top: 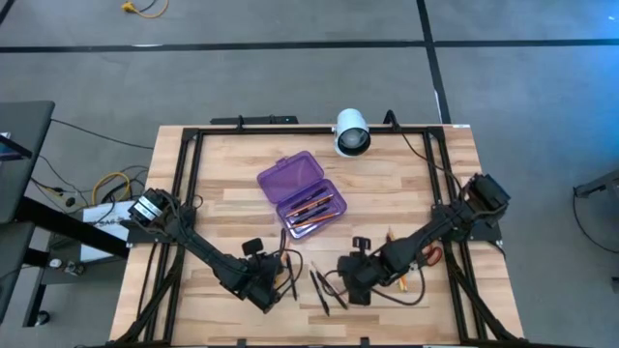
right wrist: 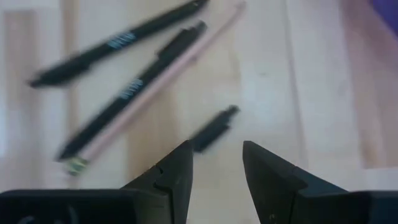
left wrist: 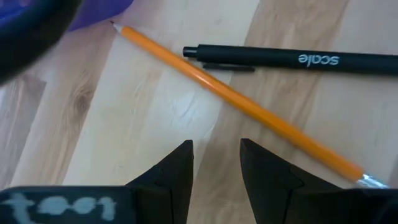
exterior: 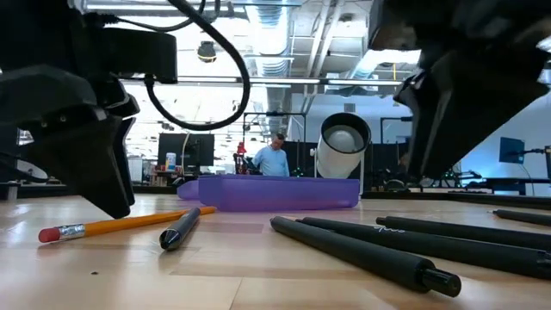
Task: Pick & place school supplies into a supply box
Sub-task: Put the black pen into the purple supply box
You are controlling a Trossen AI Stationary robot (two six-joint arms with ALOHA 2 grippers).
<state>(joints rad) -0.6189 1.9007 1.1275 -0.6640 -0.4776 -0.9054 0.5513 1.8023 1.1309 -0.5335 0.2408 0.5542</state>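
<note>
The purple supply box (top: 302, 193) lies open mid-table, with several pencils and pens in its tray (top: 315, 211). My left gripper (left wrist: 216, 158) hovers open over bare wood, just short of an orange pencil (left wrist: 236, 99) with a black pen (left wrist: 286, 59) beside it. My right gripper (right wrist: 216, 163) is open above a short black piece (right wrist: 214, 129), with two black pens (right wrist: 134, 84) and a pale pencil (right wrist: 168, 71) lying beyond it. In the high view both grippers (top: 274, 293) (top: 350, 288) flank loose black pens (top: 324, 290) near the table's near edge.
A white cylindrical lamp (top: 351, 132) stands at the far edge behind the box. Orange-red scissor handles (top: 432, 257) show beside the right arm. A black frame (top: 184, 184) runs around the tabletop. In the low view, a pencil (exterior: 120, 226) and pens (exterior: 370, 250) lie in front of the box (exterior: 275, 191).
</note>
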